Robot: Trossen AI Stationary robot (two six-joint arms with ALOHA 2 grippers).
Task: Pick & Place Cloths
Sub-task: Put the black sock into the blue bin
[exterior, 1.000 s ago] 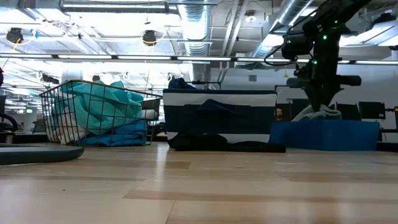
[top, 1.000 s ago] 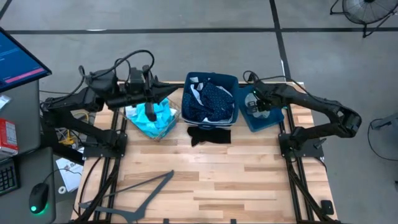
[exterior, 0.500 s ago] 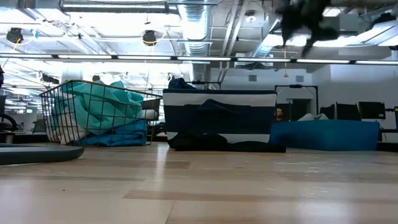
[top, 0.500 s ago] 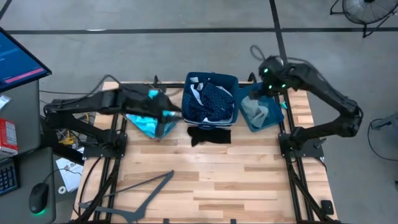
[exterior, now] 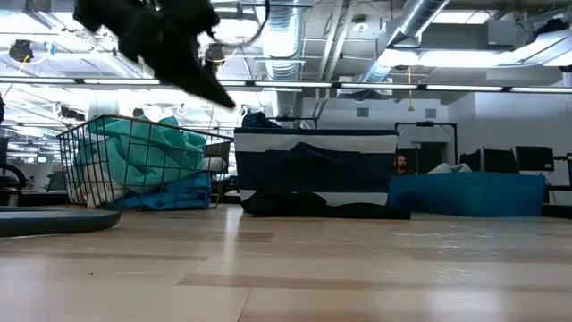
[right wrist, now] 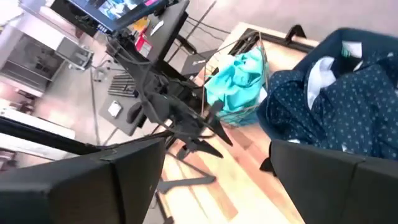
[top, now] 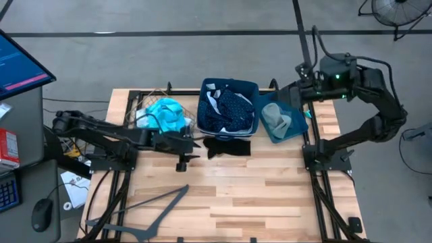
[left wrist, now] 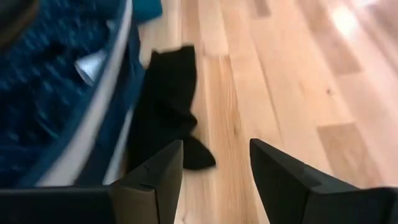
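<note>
Left gripper: held low over the bare wood just in front of the wire basket, fingers spread apart with nothing between them. The left wrist view looks past them onto the black cloth.

Right gripper: raised at the table's far right corner, behind the smaller blue bin; its fingers stand wide apart and empty in the right wrist view.

Black cloth: lies flat on the table, touching the front wall of the dark blue bin. Long axis runs left to right along that wall; one end narrows to a point toward the open table.

Navy dotted cloth: heaped inside the bin, long axis running front to back, with a pale white-blue cloth showing along its left edge.

Turquoise cloth: bunched in the wire basket at the left, piled above the rim in the low view; no clear long axis.

Grey-green cloth: crumpled in the smaller blue bin to the right of the bin, long axis front to back.

Other: a dark hanger lies near the table's front left edge.
</note>
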